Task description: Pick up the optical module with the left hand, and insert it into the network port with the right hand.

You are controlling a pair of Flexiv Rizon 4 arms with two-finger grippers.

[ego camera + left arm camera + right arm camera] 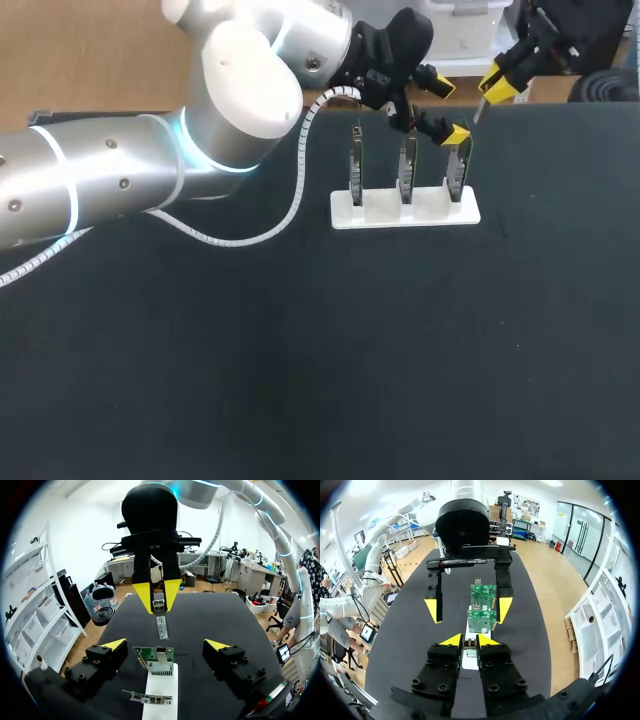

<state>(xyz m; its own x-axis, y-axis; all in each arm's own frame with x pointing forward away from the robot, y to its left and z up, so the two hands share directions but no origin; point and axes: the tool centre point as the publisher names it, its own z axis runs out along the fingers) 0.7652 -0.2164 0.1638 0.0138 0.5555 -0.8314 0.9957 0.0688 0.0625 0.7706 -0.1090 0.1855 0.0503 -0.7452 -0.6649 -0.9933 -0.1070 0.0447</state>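
Right gripper [468, 641] is pinched tight on the optical module [161, 626], long axis in line with its fingers, free end aimed at the network card [156, 661] on the white stand [400, 212]. Left gripper [166, 644] gapes wide, straddling that card, gripping nothing.

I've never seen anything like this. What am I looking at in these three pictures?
These are two robot arms at a black table. One picture looks down from above; the other two come from cameras on each arm's wrist. A white stand holds three green circuit cards upright. The left hand is open, its yellow-tipped fingers wide apart on either side of one card. The right hand is shut on a small metal optical module, just beyond the stand.
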